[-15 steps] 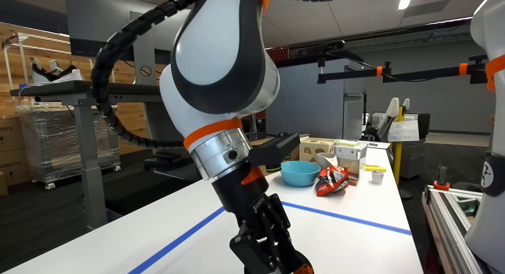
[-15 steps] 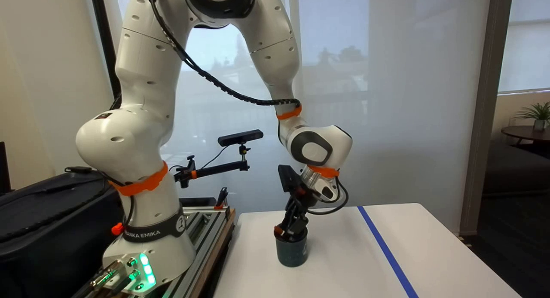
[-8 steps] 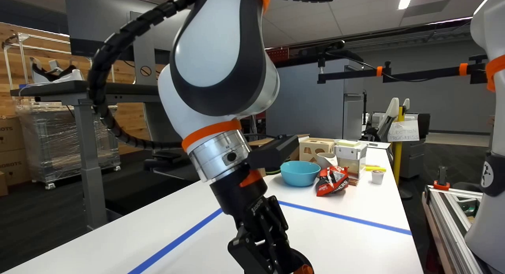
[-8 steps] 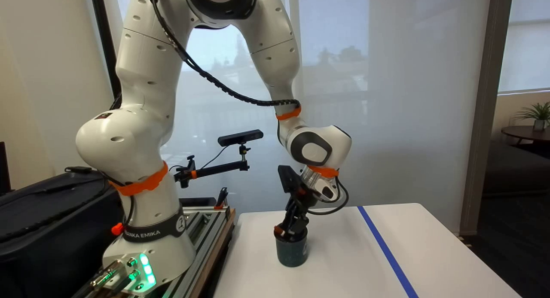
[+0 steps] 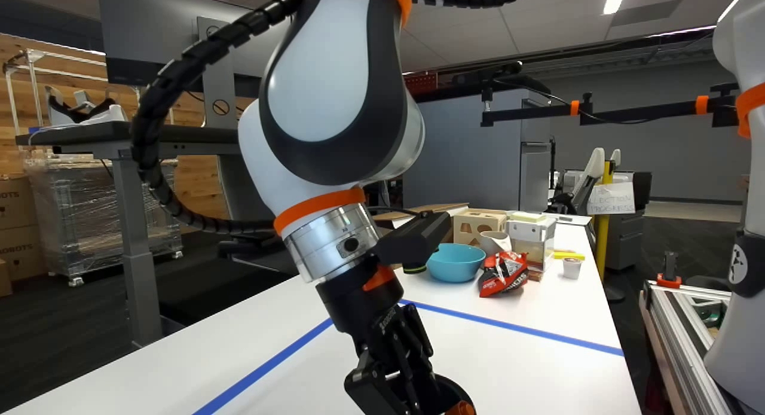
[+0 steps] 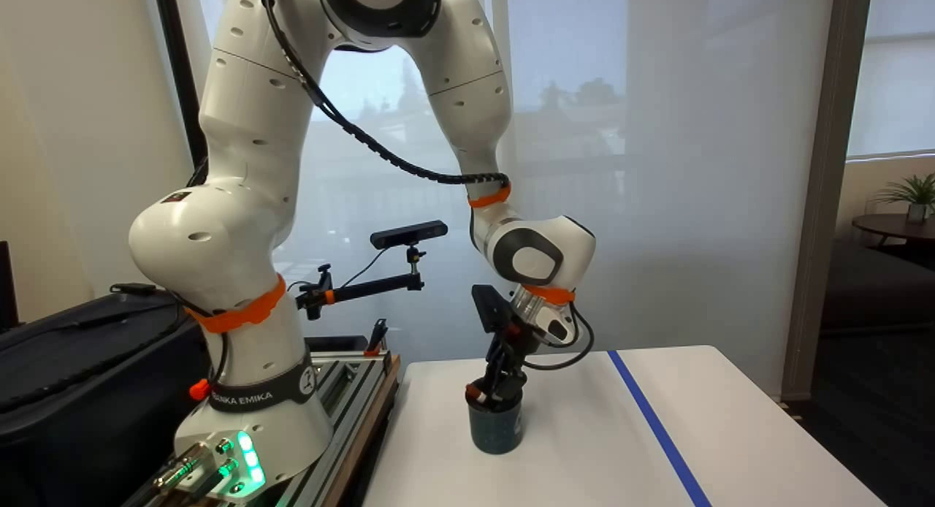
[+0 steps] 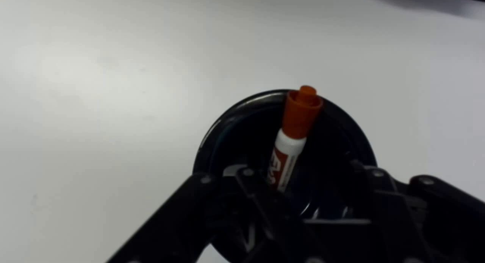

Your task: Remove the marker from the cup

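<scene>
In the wrist view, the black, jointed two-finger gripper (image 7: 301,176) has its fingers (image 7: 223,183) spread apart, a wide gap lying between them. The slim marker (image 7: 290,153), with an orange plastic cap, a white barrel and a red label, shows in that gap, closer to the finger on the picture's left. Its lower end passes out of sight behind that finger; whether the two touch cannot be told. The capped end lies beyond the fingers, at the rim of the cup.

The dark, glossy, round cup (image 6: 497,430) stands upright beneath the fingers, and the marker leans inside it. In both exterior views the fingers slant down to the cup's mouth, and the orange cap shows just beside them; how deep the fingertips sit is hidden.

Above the fingers are a black, bar-shaped camera (image 6: 491,307) and the white-and-black jointed arm (image 6: 544,251). A smooth white table (image 6: 584,448) lies below the fingers, crossed by a straight blue strip (image 6: 661,434) well apart from them.

Well apart from the fingers, in an exterior view, are a round light-blue bowl (image 5: 457,262), a crumpled red-and-black bag (image 5: 504,275) just beside it, a pale wooden box (image 5: 478,223) with cut-out shapes, and a small white tub (image 5: 572,268).
</scene>
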Action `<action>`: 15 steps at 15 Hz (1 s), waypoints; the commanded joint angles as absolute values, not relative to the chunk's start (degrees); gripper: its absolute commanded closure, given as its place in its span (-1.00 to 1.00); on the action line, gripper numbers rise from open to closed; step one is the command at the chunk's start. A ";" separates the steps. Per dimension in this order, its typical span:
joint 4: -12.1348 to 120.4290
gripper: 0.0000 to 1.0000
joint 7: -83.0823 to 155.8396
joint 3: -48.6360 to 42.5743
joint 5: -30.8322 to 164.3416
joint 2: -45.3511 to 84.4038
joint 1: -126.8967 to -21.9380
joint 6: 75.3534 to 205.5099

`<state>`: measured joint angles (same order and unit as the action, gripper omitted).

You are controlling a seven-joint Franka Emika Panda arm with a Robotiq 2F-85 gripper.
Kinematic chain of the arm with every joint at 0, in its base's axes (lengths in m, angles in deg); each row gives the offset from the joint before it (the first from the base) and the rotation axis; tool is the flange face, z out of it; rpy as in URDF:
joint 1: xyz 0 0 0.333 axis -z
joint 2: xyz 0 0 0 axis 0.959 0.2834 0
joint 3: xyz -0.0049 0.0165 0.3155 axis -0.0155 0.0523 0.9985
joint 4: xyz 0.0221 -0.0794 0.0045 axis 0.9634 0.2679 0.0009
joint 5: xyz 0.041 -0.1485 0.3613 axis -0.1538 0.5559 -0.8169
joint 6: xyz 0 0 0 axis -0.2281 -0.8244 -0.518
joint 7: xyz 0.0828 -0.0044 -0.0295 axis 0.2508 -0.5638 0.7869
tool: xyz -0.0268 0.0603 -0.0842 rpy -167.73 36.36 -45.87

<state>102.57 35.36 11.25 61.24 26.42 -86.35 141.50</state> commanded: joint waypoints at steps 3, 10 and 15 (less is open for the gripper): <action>101.86 0.14 35.23 10.66 63.14 28.72 -86.94 142.52; 103.95 0.90 36.45 11.98 62.68 24.60 -86.65 142.09; 107.04 0.90 37.64 13.55 61.63 16.43 -86.03 139.80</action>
<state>103.41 36.31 12.62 62.28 23.93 -86.33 141.51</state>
